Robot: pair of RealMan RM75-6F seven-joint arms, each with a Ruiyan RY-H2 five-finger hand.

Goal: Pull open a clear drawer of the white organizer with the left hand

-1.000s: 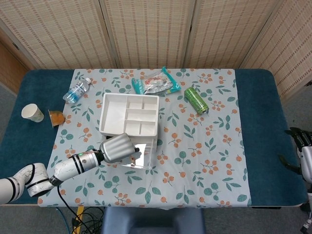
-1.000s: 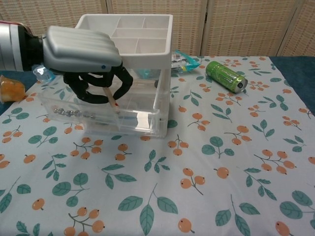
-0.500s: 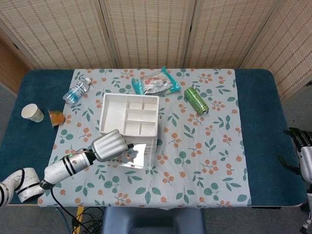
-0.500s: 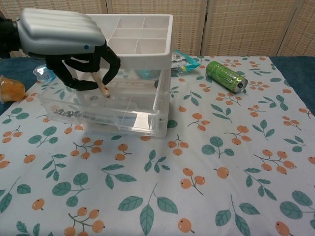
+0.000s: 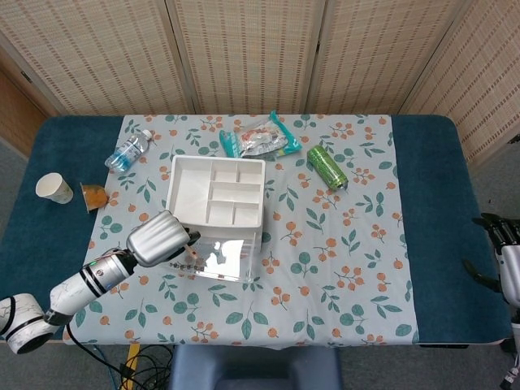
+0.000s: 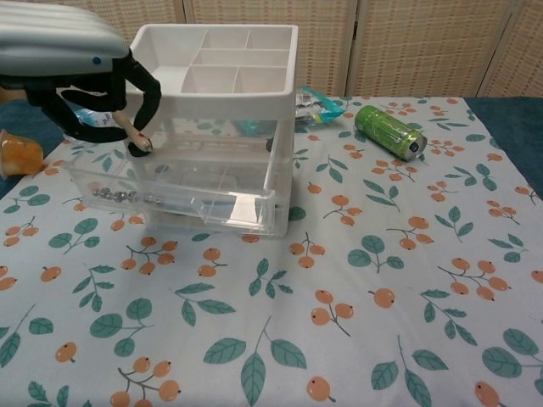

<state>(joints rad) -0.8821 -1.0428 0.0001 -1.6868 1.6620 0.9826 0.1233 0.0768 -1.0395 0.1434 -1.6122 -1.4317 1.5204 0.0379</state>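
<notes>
The white organizer [image 5: 185,192] stands mid-table on the flowered cloth, its compartment tray [image 6: 280,68] on top. Its lower clear drawer [image 5: 221,262] is pulled out toward me; in the chest view the clear drawer [image 6: 178,191] sticks out past the frame, with small beads inside at the left. My left hand [image 5: 154,238] hovers at the drawer's left front corner. In the chest view my left hand [image 6: 72,72] has its fingers curled in around a thin pale stick, one fingertip [image 6: 140,146] at the drawer's left rim. My right hand [image 5: 497,237] hangs at the far right table edge, fingers apart, holding nothing.
A green can [image 5: 327,167] lies behind and right of the organizer, snack packets [image 5: 260,140] behind it. A water bottle [image 5: 128,151], a paper cup [image 5: 54,188] and an orange jelly cup [image 5: 95,196] sit at the far left.
My left hand has drawn back to the left and up a little. The drawer stays pulled out. The right hand has not moved.
</notes>
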